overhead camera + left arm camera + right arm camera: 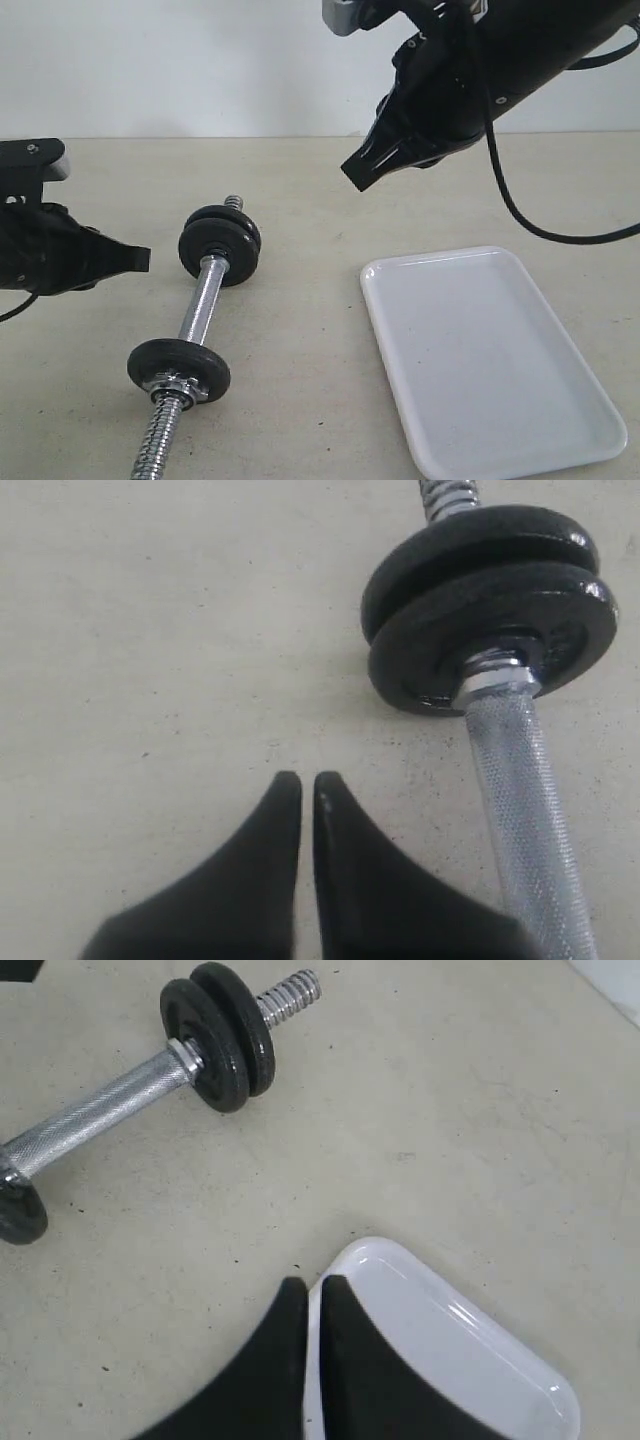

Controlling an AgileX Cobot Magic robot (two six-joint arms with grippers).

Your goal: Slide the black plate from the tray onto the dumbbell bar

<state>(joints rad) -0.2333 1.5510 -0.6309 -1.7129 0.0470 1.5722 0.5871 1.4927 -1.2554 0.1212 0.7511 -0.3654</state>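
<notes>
Dumbbell bar [197, 305] on the surface looks already loaded, with the black plate [252, 1040] probably the outer of two discs at its far end, tray [500, 360] bare, left fingers [280, 820] and right fingers [285, 1330] pinched together on nothing, task seemingly done.

Soft, even light filling all three views; tabletop [300, 200] reading bright and pale. Faint diffuse shadows pooling under dumbbell bar [200, 305] and its discs. Glare streaking tray [465, 1318] rim in right wrist view; chrome glinting. Left tool [300, 778] tips blurring slightly near lens; exterior view rendering sharp.
</notes>
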